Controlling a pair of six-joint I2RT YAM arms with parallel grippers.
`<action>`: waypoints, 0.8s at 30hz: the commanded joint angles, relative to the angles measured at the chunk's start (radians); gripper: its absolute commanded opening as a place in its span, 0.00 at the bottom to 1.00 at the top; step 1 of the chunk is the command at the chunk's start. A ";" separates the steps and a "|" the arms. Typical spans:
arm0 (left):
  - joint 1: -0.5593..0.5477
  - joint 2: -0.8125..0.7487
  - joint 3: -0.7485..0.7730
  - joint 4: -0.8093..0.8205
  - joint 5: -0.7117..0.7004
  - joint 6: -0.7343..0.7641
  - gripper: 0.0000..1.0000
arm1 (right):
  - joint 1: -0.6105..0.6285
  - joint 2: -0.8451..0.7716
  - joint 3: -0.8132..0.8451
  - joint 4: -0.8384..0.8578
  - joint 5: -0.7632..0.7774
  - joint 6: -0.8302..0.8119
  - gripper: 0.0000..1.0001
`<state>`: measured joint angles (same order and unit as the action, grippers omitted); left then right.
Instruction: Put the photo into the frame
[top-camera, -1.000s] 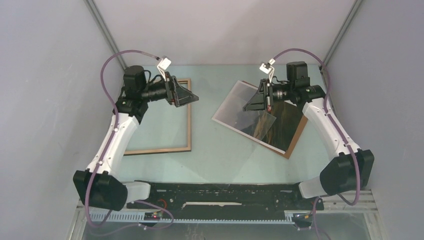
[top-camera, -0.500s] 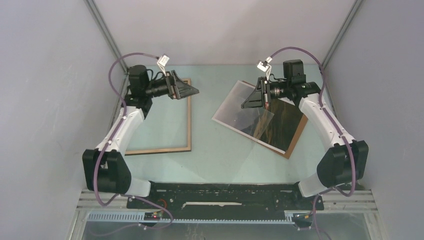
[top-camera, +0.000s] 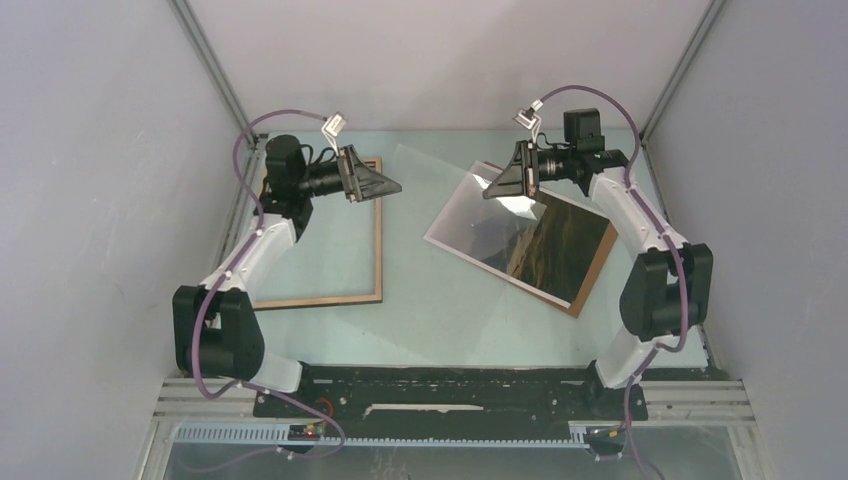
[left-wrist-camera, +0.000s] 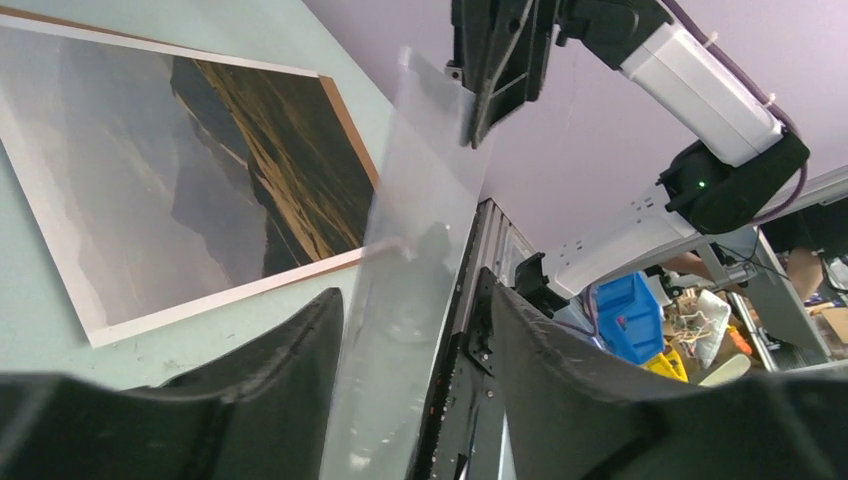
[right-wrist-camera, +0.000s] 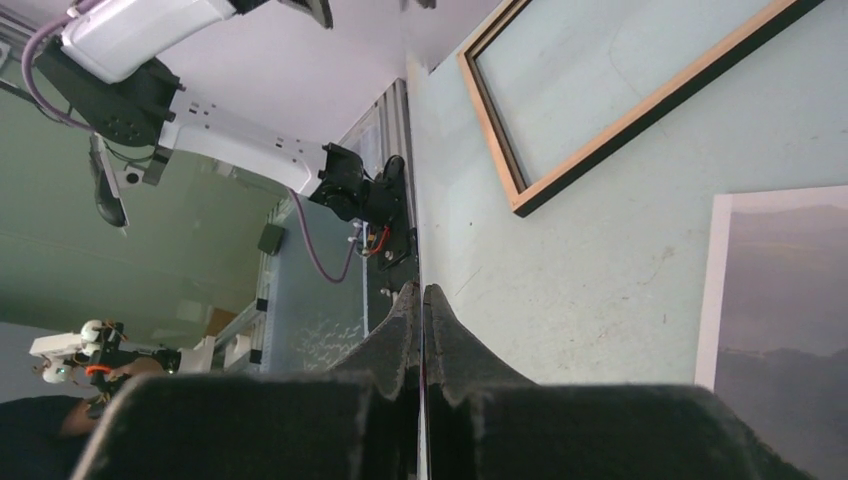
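1. Left pincer (left-wrist-camera: 410, 300) hovers above the far right corner of the frame (top-camera: 379, 250). It stands spread, and the near end of a clear sheet (left-wrist-camera: 420, 200) passes between its fingers. I cannot tell whether they touch it.
2. Farther right of the frame, the right pincer (left-wrist-camera: 475, 120) is pressed together on the sheet's far edge and holds it up in the air.
3. A second ago the right pincer already held that sheet up over the photo. Now it hangs partly over the photo and is swung toward the frame.
4. The photo (top-camera: 545, 245) lies face up on a brown backing board (top-camera: 598, 265), to the right of the frame and apart from it.
5. Both arms have also drawn their elbows in since then.
6. My judgement is that the sheet is probably the glazing and goes into the frame first. The photo is not yet in the frame.
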<state>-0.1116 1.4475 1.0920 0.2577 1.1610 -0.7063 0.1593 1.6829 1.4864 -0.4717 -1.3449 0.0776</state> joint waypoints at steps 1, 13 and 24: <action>0.006 0.030 0.007 0.035 0.029 -0.012 0.54 | -0.009 0.079 0.096 0.021 -0.074 0.028 0.00; 0.029 0.125 0.084 -0.097 -0.049 0.050 0.00 | -0.019 0.294 0.260 -0.006 0.017 0.144 0.26; 0.069 0.055 0.050 -0.124 -0.105 0.115 0.00 | -0.248 0.140 -0.168 0.344 0.347 0.556 0.87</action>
<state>-0.0498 1.5761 1.1034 0.1169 1.0691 -0.6369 0.0216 1.9511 1.4746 -0.3183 -1.1027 0.4759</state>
